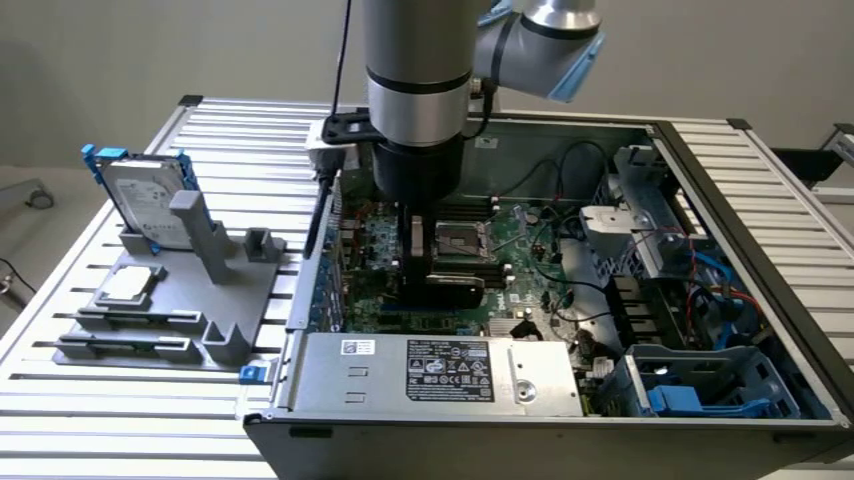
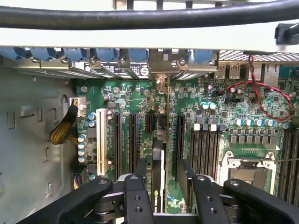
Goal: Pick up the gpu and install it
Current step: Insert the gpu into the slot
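On the slatted metal counter [image 1: 120, 400], an open computer case [image 1: 701, 180] is laid on its side, so the motherboard [image 1: 527, 225] faces up and can be reached from above. The arm [image 1: 416, 90] is pointed straight down into the case, over the half of the board nearer the exterior view's left. A power supply [image 1: 441, 370] is seen along the near wall of the case.

A grey holder [image 1: 200, 300] is set beside the case, at the exterior view's left. A hard drive [image 1: 140, 200] in a blue frame is stood upright in it, and a small square chip [image 1: 127, 285] is laid flat.

The gpu [image 2: 157, 154] is held on edge, inside the case and over the expansion slots [image 2: 132, 140]. That way, its lower edge is judged to line up with a slot. The gripper [image 2: 162, 173] is clamped on the gpu, one finger on each face. Whether the card touches a slot can't be told. It is not judged seated yet.

The counter's ribbed top is bare elsewhere. A plain pale wall [image 1: 160, 50] is seen behind.
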`<state>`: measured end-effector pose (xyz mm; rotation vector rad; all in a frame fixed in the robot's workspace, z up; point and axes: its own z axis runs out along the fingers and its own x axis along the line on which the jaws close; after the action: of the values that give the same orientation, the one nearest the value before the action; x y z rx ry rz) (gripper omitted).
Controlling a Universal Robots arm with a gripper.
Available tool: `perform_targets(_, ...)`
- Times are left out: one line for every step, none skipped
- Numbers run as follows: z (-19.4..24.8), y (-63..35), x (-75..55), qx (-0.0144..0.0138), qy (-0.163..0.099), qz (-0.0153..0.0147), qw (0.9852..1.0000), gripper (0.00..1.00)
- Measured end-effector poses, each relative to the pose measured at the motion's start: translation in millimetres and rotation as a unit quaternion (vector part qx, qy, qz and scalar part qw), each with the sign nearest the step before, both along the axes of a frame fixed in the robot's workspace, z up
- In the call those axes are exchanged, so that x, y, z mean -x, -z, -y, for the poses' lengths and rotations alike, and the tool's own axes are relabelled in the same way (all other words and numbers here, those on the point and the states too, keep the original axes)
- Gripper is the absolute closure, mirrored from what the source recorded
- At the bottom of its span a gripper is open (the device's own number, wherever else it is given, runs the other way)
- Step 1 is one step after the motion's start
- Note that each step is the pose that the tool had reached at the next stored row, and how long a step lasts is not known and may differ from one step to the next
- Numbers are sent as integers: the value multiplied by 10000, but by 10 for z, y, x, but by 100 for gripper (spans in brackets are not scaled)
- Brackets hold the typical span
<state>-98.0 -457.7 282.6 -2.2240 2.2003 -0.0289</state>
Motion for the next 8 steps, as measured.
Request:
perform_targets(-3,-24,0,0,0,-2,10000,59)
perform_targets(-7,-48,0,0,0,-3,10000,59)
perform_targets(-12,-73,0,0,0,-5,10000,61)
perform_targets(-16,-92,1,0,0,-5,10000,61)
perform_targets(-21,-104,1,0,0,-5,10000,68)
perform_targets(-26,-109,0,-1,0,-5,10000,68)
perform_targets(-30,-110,0,-1,0,-5,10000,74)
perform_targets(-32,-111,0,0,0,-5,10000,80)
